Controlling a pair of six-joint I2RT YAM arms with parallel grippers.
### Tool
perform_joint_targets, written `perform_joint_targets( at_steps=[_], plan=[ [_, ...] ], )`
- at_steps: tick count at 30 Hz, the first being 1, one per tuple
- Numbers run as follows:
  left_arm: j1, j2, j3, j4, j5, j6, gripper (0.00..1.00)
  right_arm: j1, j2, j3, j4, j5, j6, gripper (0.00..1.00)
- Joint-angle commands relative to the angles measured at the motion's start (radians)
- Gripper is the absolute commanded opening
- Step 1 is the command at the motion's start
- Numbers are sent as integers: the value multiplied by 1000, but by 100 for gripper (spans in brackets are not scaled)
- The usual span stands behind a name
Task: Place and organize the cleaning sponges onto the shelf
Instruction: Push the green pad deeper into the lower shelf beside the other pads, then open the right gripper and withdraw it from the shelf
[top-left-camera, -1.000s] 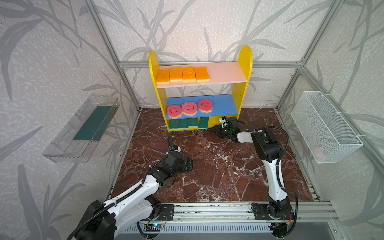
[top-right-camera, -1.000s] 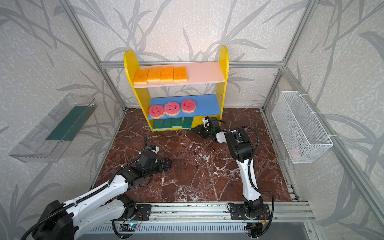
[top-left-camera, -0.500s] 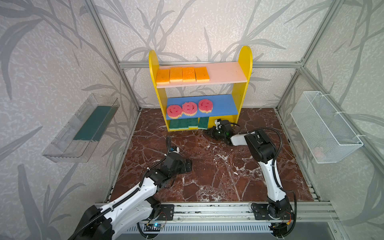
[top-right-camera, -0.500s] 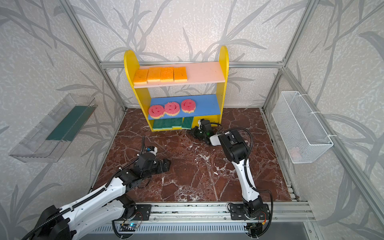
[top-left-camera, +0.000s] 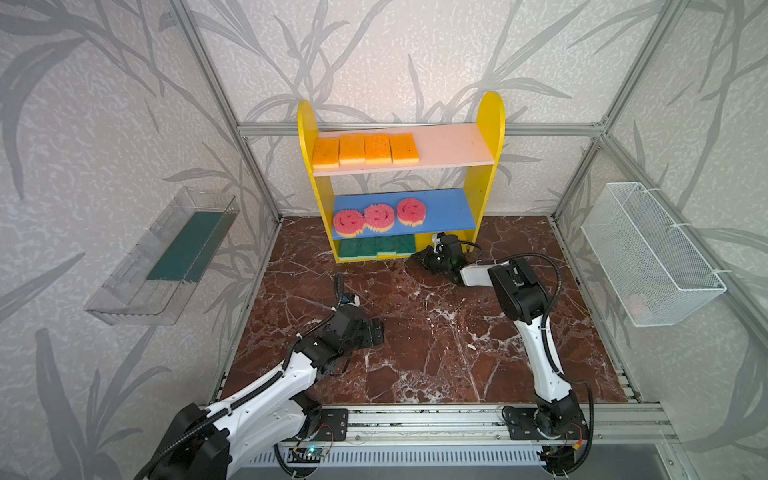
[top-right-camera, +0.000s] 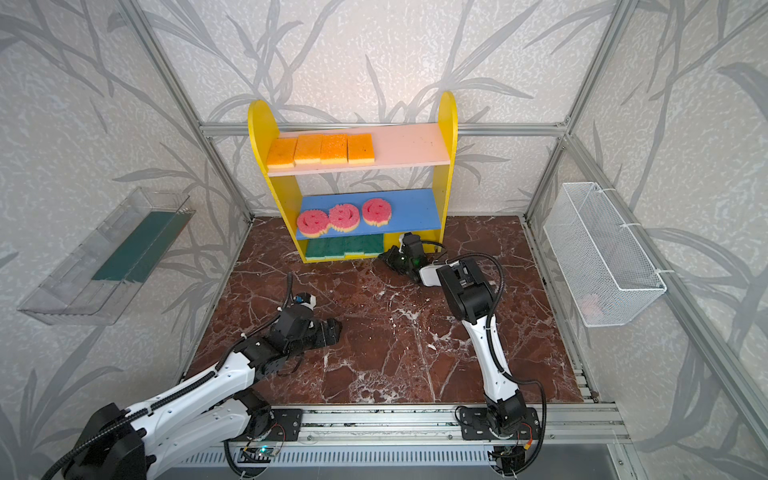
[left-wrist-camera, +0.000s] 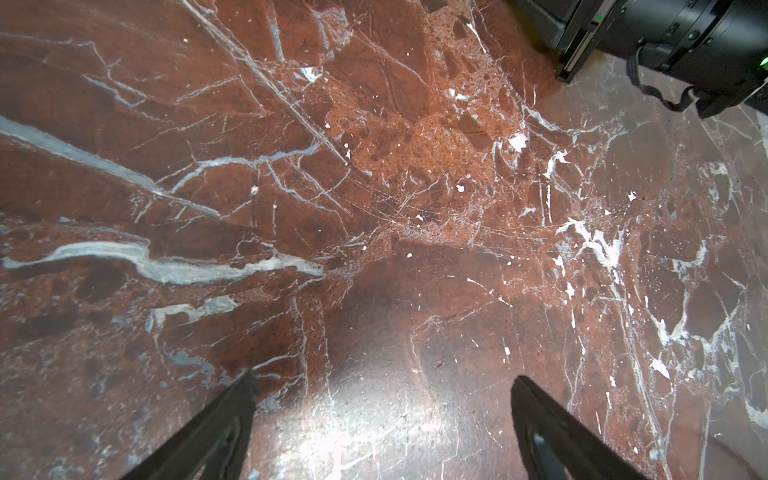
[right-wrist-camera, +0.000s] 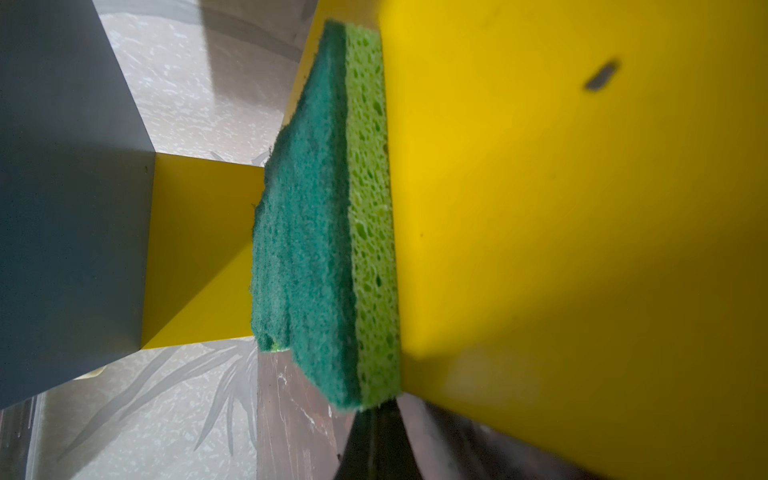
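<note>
- Sponges all sit on the shelf (top-left-camera: 490, 124), which stands against the back wall.
- Four orange sponges (top-left-camera: 365, 149) lie side by side in a row on the left half of the pink upper board (top-left-camera: 449, 145).
- Three pink smiley sponges (top-left-camera: 379, 216) lie face up on the left part of the blue middle board (top-left-camera: 446, 210), the left two touching and the third a little apart to their right.
- Green-topped sponges (top-left-camera: 376, 246) form a flat row on the left of the yellow base (top-left-camera: 424, 241). The blue board overhangs them, so I cannot count them for certain.
- The right wrist view shows the nearest green-topped sponge (right-wrist-camera: 324, 228) edge on, with the dark scouring layer over lime foam, lying flat on the base.
- The right gripper (top-left-camera: 419, 259) is low at the shelf's front edge, at the right end of the green row. Its jaws are pressed together with nothing between them. The tip (right-wrist-camera: 374, 440) is just at that sponge's near corner, and I cannot tell whether it touches.
- The left gripper (top-left-camera: 376, 328) hangs low over the red marble floor (top-left-camera: 436, 374), well apart from the shelf. Its jaws stand wide apart (left-wrist-camera: 382, 399) and hold nothing.
- A clear plastic tray (top-left-camera: 124, 299) on the left wall holds a long dark green strip (top-left-camera: 187, 245).
- A white wire mesh basket (top-left-camera: 648, 249) hangs on the right wall.
</note>
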Motion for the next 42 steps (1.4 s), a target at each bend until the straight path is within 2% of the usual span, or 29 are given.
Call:
perform_joint_targets(
  at_steps=[1,10,17,23,29,32,36,37,40,42],
  plan=[
    [7,14,14,-9,-23,9,97,-12,39,24,-55,22,-13,1],
    [11,39,39,-13,-15,15,97,-15,48,63,-90,-23,-45,2],
    [19,-30,82,-107,-30,22,97,-14,-58,-66,-49,-31,-88,4],
    [27,-142,179,-294,-101,65,96,-12,-266,-249,-64,-16,-191,4],
    [29,-249,299,-438,-169,130,97,0,-559,-403,-250,31,-381,6],
    [28,-279,341,-490,-205,178,97,5,-723,-533,-273,69,-434,9],
    [30,-301,373,-533,-273,244,99,4,-954,-708,-354,144,-524,21],
    [30,-309,377,-531,-295,251,99,3,-1003,-740,-385,168,-550,27],
    [29,-369,384,-513,-382,274,99,3,-1166,-816,-496,253,-625,53],
    [31,-419,367,-468,-413,319,99,4,-1268,-862,-556,298,-656,64]
  ],
)
